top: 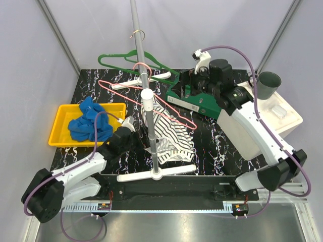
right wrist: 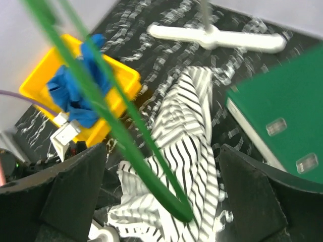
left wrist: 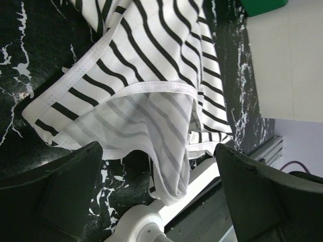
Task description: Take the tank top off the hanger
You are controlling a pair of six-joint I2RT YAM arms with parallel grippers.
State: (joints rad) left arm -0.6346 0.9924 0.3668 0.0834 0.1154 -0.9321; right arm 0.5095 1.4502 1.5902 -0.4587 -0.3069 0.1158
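Observation:
The black-and-white striped tank top (top: 171, 136) lies beneath an empty pink wire hanger (top: 176, 112) hooked on the rack pole (top: 143, 60), bunched on the black table. My left gripper (top: 128, 125) is open just left of the top. In the left wrist view (left wrist: 157, 151) a fold of the top's hem (left wrist: 171, 176) shows between the jaws, not pinched. My right gripper (top: 185, 80) is open at the right end of a green hanger (top: 126, 59). In the right wrist view (right wrist: 161, 151) the green hanger (right wrist: 126, 131) crosses between the jaws, above the tank top (right wrist: 189, 126).
The rack's white cross base (top: 156, 174) lies near the front edge. A yellow tray (top: 60, 132) with blue cloth (top: 91, 122) stands at left. A green box (top: 198, 99) and a white box (top: 275, 118) with a dark cup (top: 268, 83) stand at right.

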